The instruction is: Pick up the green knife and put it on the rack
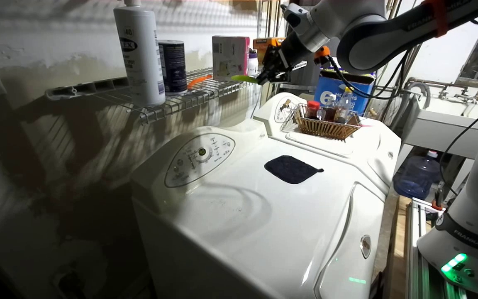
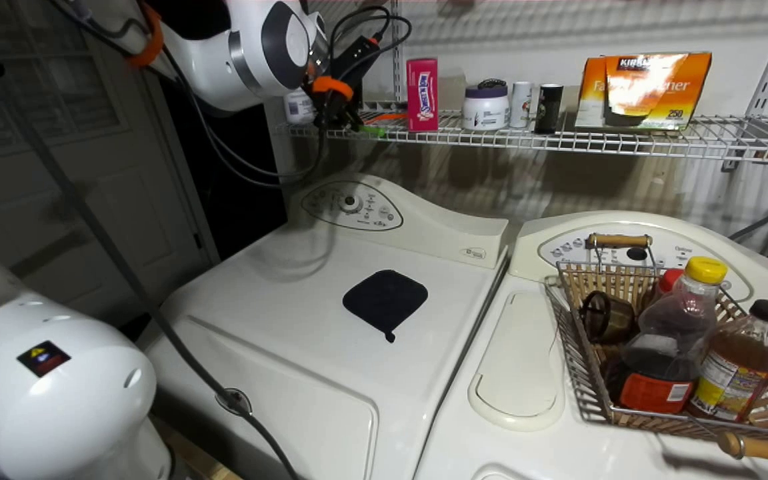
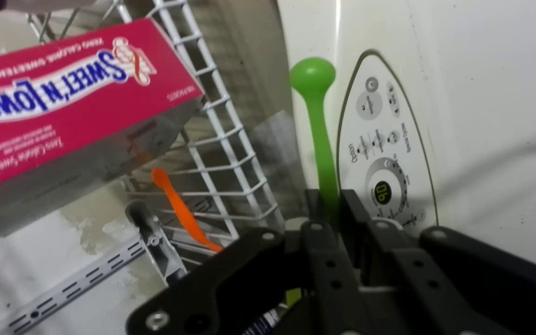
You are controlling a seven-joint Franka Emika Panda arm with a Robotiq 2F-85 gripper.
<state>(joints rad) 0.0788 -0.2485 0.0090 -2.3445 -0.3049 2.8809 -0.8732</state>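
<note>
Hand (image 3: 331,203) pinches the green knife (image 3: 320,130), rounded end sticking out. Knife is in the air near the rack (image 3: 239,128), apart from its edge in wrist view. Orange utensil (image 3: 182,209) and pink box (image 3: 82,95) sit on rack.

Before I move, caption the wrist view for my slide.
Green knife held in the jaws; rack, pink sweetener box and orange utensil at picture left.

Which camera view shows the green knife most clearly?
The wrist view: the green knife appears large, its rounded end and slim shaft visible up to the gripper holding it. Both exterior views show it much smaller, a green piece at the gripper's tip.
</note>
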